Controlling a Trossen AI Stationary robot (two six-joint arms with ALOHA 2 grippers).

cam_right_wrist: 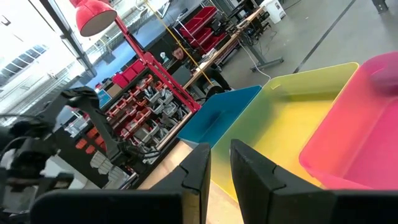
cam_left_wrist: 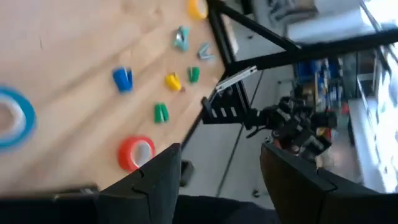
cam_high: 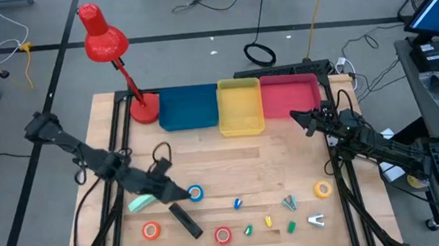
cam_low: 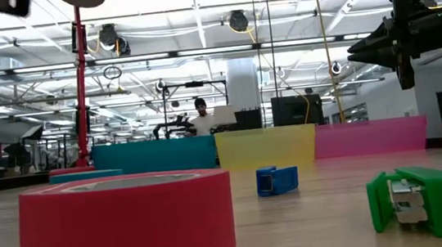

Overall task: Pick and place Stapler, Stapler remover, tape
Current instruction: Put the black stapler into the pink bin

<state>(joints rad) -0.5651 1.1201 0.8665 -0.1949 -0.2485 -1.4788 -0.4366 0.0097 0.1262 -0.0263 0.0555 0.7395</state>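
The left claw (cam_high: 179,192) is held well up over the bench (cam_high: 286,157) near its front left part, just beside the blue tape roll (cam_high: 195,193) in the high view. In the left wrist view its fingers stand apart with nothing between them, so it is released. The right claw (cam_high: 303,119) waits near the back right of the bench, just in front of the red bin (cam_high: 289,94); its fingers stand only narrowly apart with nothing gripped, so it is empty.

A dark bar, taken to be the stapler (cam_high: 186,220), lies by the front edge, between the orange tape roll (cam_high: 151,231) and the red tape roll (cam_high: 223,235). The yellow tape roll (cam_high: 323,189) lies toward the right edge. A small silvery piece at the front right is judged to be the stapler remover (cam_high: 316,220), though it is too small for certainty. A pale green block (cam_high: 142,202) lies partly under the left arm.

The rolls are judged light and stiff, with smooth outer bands that may slip; each is best taken across the ring wall, one finger in the pale centre and one outside. The stapler is judged the heaviest item, rigid, and is best pinched across its narrow width near the middle, so that it does not tip. The remover is judged small and springy, and is best gripped on its flat sides.
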